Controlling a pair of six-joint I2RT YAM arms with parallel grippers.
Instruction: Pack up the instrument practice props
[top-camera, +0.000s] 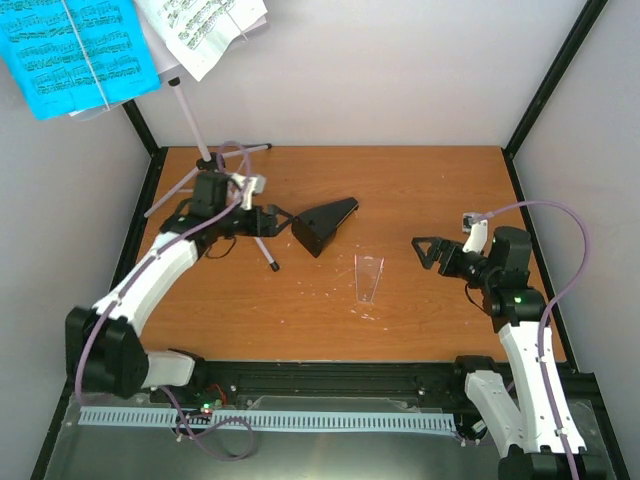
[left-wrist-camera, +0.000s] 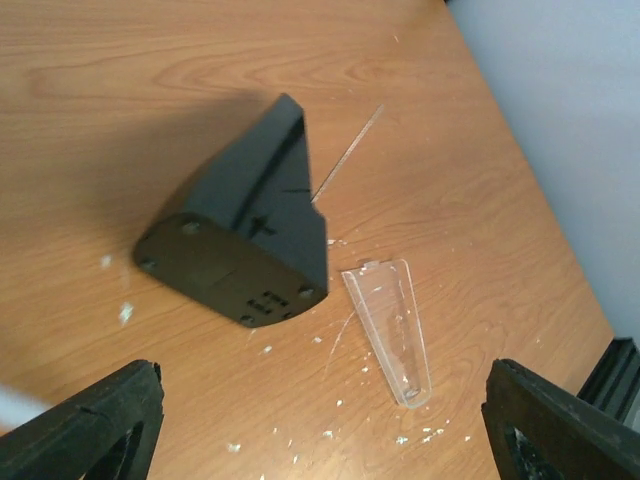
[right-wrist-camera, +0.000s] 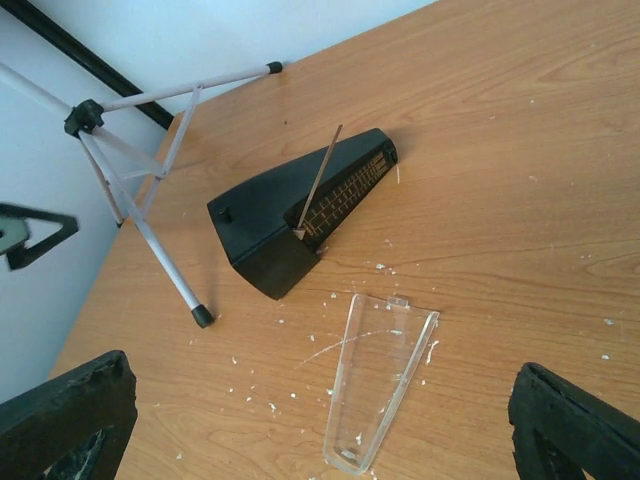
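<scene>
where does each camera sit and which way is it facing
top external: above, behind the bases, looking down on the table; left arm and right arm show
left wrist: faces the metronome's underside and clear cover; left fingertips at bottom corners
right wrist: faces the metronome's front and music stand legs; right fingertips at bottom corners
wrist views share metronome and cover

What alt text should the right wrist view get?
A black metronome lies tipped over on a wooden table, its clear cover detached and lying beside it among white flecks. The legs of a silver tripod stand are at upper left. The right gripper is open and empty, its fingers framing the bottom corners.
</scene>
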